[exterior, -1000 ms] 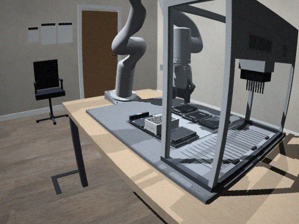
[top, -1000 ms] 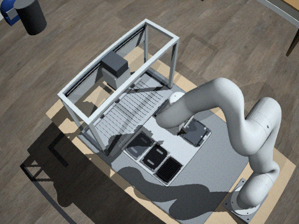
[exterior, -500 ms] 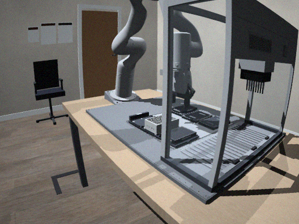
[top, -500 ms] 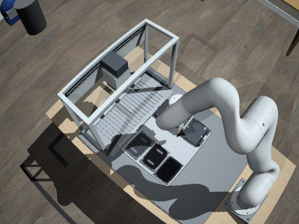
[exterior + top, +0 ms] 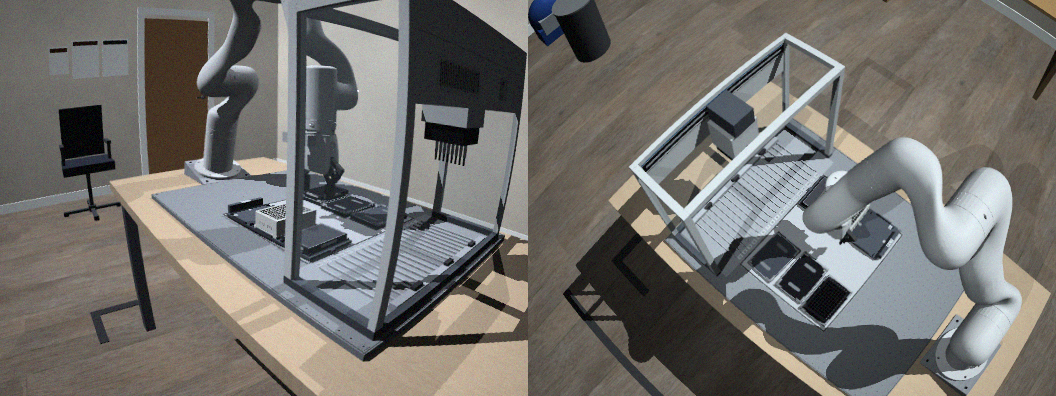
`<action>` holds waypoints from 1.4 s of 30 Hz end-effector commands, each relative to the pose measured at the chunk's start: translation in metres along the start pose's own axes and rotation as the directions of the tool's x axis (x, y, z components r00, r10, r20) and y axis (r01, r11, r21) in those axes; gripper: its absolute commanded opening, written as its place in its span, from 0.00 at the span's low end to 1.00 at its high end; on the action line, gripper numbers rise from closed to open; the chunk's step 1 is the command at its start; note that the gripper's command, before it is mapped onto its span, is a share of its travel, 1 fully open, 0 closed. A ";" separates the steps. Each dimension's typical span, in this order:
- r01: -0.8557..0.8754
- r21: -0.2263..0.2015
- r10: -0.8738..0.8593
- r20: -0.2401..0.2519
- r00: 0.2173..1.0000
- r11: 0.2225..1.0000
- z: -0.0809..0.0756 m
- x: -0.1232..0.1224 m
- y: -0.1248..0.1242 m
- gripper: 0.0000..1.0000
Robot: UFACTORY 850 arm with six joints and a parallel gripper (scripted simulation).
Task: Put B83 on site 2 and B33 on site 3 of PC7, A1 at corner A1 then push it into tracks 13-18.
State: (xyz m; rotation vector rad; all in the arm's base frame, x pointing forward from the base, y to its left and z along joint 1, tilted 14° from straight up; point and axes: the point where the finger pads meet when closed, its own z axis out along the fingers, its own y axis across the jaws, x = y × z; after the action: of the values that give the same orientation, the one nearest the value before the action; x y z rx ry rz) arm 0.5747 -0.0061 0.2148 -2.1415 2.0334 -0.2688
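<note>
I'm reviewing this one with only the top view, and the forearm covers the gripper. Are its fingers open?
Observer: Yes. In the exterior view the gripper is open, with nothing between its fingers.
Operator: How low is it?
Observer: It hangs just above the end of carrier PC7 farthest from the arm's base. I cannot tell whether it touches.
Operator: Is B83 in its nest?
Observer: No. The white block B83 stands on the carrier's middle site, taller than its neighbours.

arm [image 5: 878, 185] hides carrier's middle [image 5: 858, 220], labels unreadable
</note>
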 end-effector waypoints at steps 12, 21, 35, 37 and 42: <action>0.000 0.002 0.000 0.000 1.000 1.000 0.024 0.000 -0.001 1.00; 0.000 0.002 0.000 0.000 1.000 1.000 0.039 0.000 -0.001 1.00; 0.000 0.002 0.000 0.000 1.000 1.000 0.047 0.000 -0.001 1.00; 0.000 0.002 0.000 0.000 1.000 1.000 0.047 0.000 -0.001 1.00; 0.000 0.002 0.000 0.000 1.000 1.000 0.048 0.000 -0.001 1.00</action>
State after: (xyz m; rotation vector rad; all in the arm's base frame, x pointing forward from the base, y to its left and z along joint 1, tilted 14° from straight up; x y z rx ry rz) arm 0.5869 -0.0060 0.1684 -2.1415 2.0333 -0.2690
